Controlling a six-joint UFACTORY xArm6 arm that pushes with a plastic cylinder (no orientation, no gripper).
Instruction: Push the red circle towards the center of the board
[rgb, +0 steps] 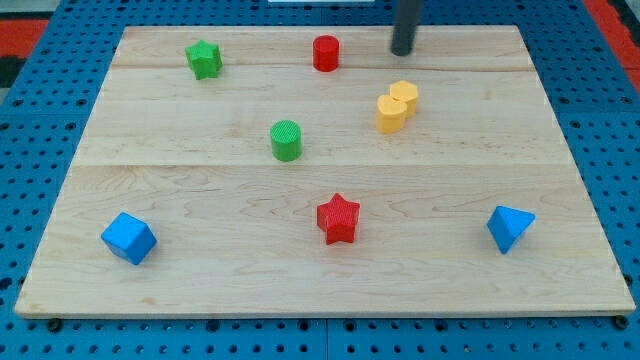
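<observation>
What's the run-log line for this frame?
phase: approach | my tip: view's top, right of red circle, apart | red circle: near top edge, not centred | green circle: nearest centre

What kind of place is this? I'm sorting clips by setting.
Probably a robotics lab bench: a wooden board sits on blue pegboard, small coloured blocks like the red circle are scattered over it, and my tip stands at the view's top, right of that circle.

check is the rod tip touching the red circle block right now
No, my tip stands apart from the red circle block, off to the view's right of it near the wooden board's top edge.
</observation>
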